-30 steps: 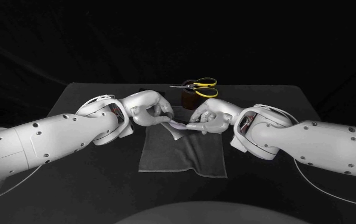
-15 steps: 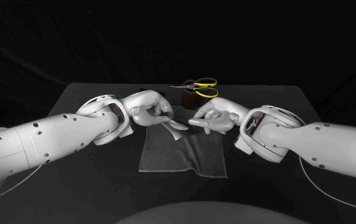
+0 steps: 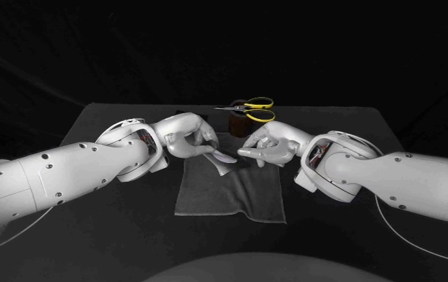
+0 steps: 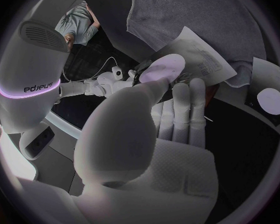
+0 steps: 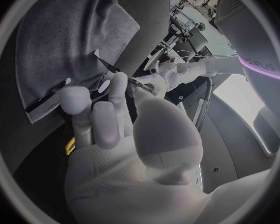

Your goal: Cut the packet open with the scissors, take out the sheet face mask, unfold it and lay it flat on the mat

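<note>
Your left hand (image 3: pixel 191 138) is clamped on the packet (image 3: pixel 221 160), thumb pressing it against the fingers, and holds it well above the grey mat (image 3: pixel 228 195). Your right hand (image 3: pixel 268 147) sits just beside the packet's free end with its fingers curled in. You cannot tell whether it grips anything. Beyond both hands, the yellow-handled scissors (image 3: pixel 252 108) lie across the top of a brown holder (image 3: pixel 239 125).
</note>
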Robot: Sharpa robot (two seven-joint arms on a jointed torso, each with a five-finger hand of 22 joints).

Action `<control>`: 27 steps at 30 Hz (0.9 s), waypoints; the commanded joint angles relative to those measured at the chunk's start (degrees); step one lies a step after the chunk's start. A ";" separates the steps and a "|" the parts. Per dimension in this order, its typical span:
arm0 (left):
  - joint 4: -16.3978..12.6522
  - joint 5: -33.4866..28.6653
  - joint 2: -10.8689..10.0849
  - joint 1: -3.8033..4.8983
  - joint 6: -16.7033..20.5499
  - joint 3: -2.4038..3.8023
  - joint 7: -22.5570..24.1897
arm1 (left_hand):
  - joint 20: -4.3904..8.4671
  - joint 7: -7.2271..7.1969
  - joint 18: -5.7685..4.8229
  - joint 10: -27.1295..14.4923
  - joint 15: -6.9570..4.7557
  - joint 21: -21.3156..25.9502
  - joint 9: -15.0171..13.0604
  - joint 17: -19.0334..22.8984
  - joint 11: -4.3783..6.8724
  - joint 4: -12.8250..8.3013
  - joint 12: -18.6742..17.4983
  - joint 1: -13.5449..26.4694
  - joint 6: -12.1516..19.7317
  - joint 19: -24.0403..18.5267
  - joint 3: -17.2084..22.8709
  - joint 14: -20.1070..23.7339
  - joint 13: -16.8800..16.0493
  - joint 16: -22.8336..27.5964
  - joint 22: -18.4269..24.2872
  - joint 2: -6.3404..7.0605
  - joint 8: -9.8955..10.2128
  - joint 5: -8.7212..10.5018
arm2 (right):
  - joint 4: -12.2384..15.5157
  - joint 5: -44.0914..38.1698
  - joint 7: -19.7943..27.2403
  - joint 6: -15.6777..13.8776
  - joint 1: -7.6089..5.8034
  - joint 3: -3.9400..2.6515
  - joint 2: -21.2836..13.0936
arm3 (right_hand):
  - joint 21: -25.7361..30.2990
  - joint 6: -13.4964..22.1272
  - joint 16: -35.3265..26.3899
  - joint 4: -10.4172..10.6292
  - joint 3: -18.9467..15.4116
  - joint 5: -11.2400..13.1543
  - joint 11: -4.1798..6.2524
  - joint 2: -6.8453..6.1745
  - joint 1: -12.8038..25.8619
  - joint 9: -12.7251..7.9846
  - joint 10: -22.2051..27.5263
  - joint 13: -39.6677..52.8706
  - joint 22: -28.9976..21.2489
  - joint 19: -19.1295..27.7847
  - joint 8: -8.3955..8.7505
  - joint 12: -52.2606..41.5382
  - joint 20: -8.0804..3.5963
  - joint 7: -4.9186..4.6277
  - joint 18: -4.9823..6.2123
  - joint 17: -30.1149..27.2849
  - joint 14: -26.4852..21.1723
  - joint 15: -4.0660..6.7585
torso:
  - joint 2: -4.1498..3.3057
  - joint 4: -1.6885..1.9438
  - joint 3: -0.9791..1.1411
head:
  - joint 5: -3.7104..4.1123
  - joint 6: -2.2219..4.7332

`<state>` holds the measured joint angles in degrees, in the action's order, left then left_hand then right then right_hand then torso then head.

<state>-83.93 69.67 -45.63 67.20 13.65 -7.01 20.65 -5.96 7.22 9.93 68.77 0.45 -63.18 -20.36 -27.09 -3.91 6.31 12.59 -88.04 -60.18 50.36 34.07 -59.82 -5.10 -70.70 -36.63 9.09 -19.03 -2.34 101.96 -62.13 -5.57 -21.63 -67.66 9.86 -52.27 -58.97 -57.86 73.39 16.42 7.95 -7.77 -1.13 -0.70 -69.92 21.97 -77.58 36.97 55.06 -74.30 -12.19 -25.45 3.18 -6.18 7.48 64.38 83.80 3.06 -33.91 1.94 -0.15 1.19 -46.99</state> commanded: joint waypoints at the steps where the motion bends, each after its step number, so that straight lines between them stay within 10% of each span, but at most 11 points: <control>1: -0.17 -0.19 0.08 0.00 -0.17 0.02 0.17 | -0.08 0.29 0.60 0.37 -0.17 -0.21 -0.03 0.02 -0.08 -0.36 0.09 0.30 0.05 0.13 0.06 -0.12 -0.06 -0.14 -0.05 -0.41 -0.32 -0.40 | -0.12 -3.11 -1.45 0.09 -0.05 -0.06 0.43 | -0.45 -0.17 0.32 -0.41 -0.02 0.30 0.05 -0.09 -1.02 -0.01 0.16 0.11 0.24 -0.40 -0.11 -0.38 0.15 0.28 -0.16 0.21 1.31 -0.17 | -0.02 0.03 0.00 | -0.02 -0.02; 21: -0.30 -0.42 0.19 0.00 -0.14 0.02 0.14 | -0.08 0.31 0.60 0.39 -0.16 -0.27 -0.04 0.07 -0.10 -0.53 0.11 0.34 0.04 0.17 0.12 -0.20 -0.08 -0.14 -0.09 -0.44 -0.33 -0.40 | -1.55 -6.45 -3.81 0.19 -0.05 -0.06 2.67 | -1.56 -0.82 1.30 -0.94 -0.08 1.33 0.31 -0.85 -4.63 -0.04 -0.04 0.57 1.74 -0.89 -0.42 -0.31 -0.02 0.52 -0.38 1.65 1.62 0.04 | -0.02 -0.01 0.00 | 0.06 -0.19; 27: -0.62 -0.69 0.30 0.00 -0.10 0.02 0.18 | -0.08 0.32 0.60 0.40 -0.15 -0.29 -0.04 0.09 -0.10 -0.58 0.13 0.37 0.03 0.19 0.14 -0.23 -0.09 -0.14 -0.10 -0.46 -0.33 -0.40 | -2.45 -7.13 -4.37 0.23 -0.05 -0.06 4.25 | -2.52 -1.35 1.87 -1.51 0.93 4.81 0.56 -0.50 -7.01 -0.01 -0.34 0.83 2.94 -1.36 -0.72 -0.30 -0.21 0.78 -0.57 2.45 1.78 0.25 | -0.02 0.07 -0.04 | 0.21 -0.21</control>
<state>-84.16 69.62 -45.58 67.19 13.64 -7.04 20.23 -5.95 7.12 9.72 68.77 0.55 -63.17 -20.34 -27.06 -3.91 6.14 12.46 -88.02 -60.08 50.37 34.23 -59.90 -5.13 -70.69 -36.63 9.07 -19.28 -2.54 99.68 -67.53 -8.66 -21.48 -67.70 9.84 -48.34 -61.14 -58.73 74.95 14.98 8.62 -3.15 -0.81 -1.08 -76.49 21.95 -77.90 37.75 57.89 -75.34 -12.62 -25.45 2.98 -5.30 7.10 66.79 83.75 3.00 -33.91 1.95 -0.16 1.32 -47.21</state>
